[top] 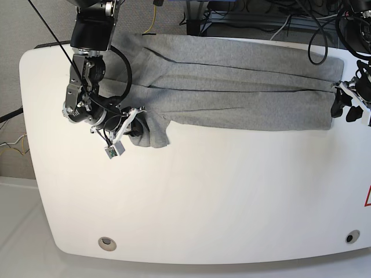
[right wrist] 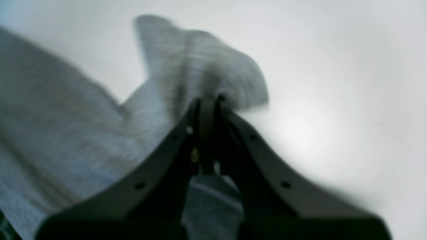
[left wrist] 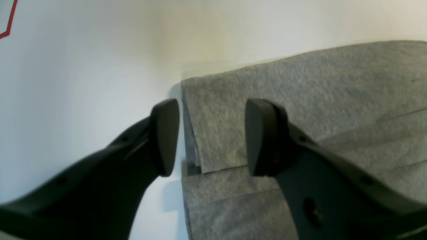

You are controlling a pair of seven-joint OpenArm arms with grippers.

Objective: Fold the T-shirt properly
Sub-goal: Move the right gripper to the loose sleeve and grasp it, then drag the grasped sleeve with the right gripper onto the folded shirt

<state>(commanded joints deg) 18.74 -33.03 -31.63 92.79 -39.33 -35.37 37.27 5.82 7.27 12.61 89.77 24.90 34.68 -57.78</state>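
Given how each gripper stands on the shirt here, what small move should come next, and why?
Probably close the left gripper on the T-shirt corner. Its jaws stand open astride the folded edge, one finger on the table, while the right gripper is already shut on bunched fabric, so both ends would then be held.

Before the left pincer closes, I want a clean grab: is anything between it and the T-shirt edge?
Nothing visible. The left pincer is open, its fingers straddling the folded edge of the grey T-shirt, with only bare white table beside it. The right pincer is already shut on the T-shirt.
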